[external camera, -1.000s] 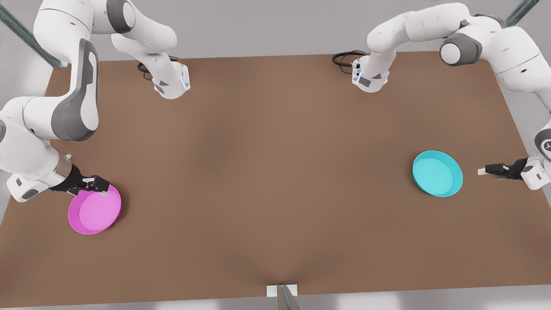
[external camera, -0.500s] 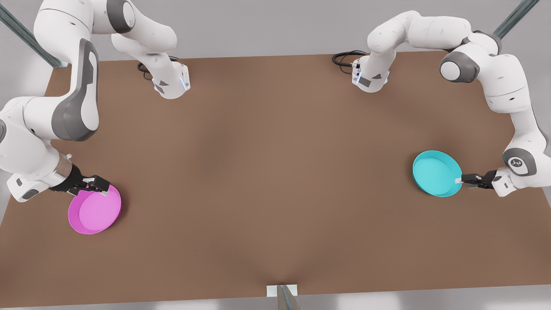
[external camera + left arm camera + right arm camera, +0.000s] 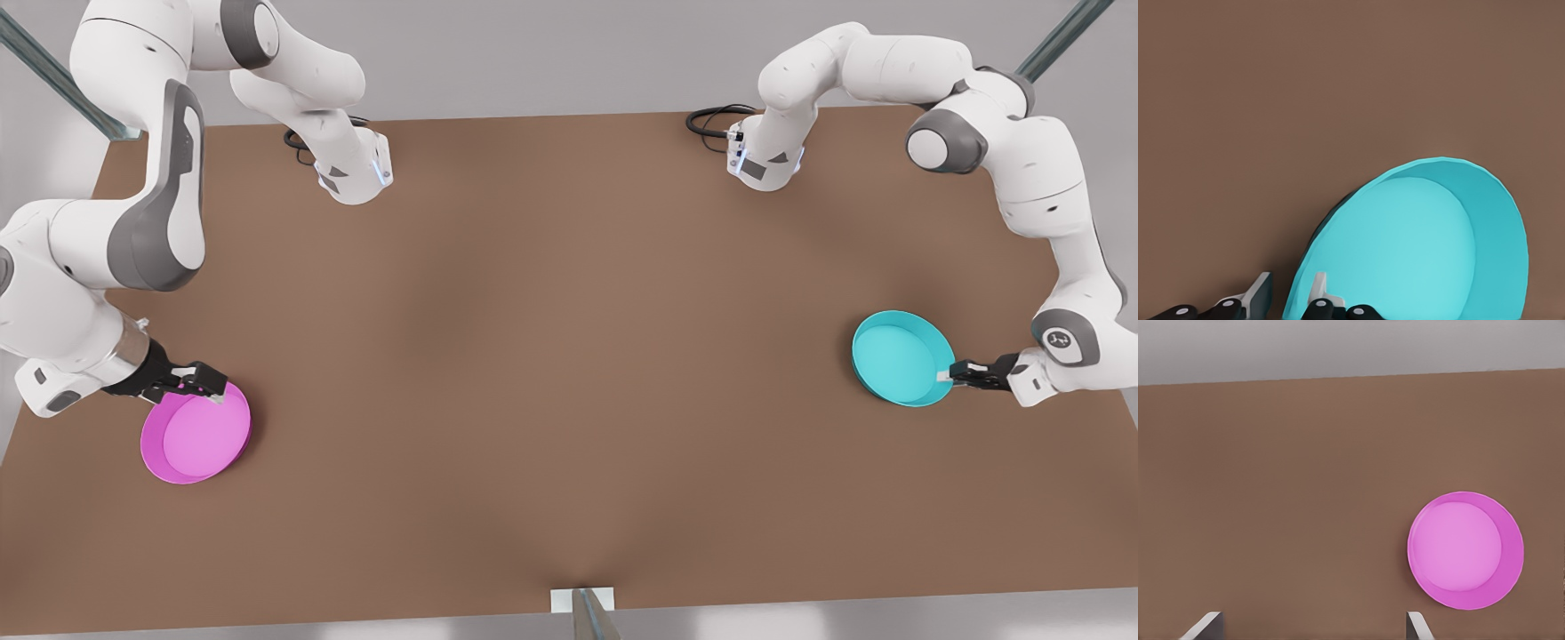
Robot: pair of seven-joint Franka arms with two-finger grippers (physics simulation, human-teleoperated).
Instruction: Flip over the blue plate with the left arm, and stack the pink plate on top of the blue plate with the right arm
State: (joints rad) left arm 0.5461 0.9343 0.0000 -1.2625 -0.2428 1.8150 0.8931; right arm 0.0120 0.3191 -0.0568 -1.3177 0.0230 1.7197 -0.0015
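- The blue plate [image 3: 900, 357] lies open side up on the brown table [image 3: 569, 356], far over on the front view's right.
- The left gripper [image 3: 949, 375] is at the plate's right rim. Its fingers [image 3: 1261, 293] are parted and straddle the rim, one inside and one outside.
- The pink plate [image 3: 197, 434] lies open side up near the front view's left edge.
- The right gripper [image 3: 200, 380] hangs by the plate's far rim, fingers [image 3: 1418, 623] spread wide and holding nothing.
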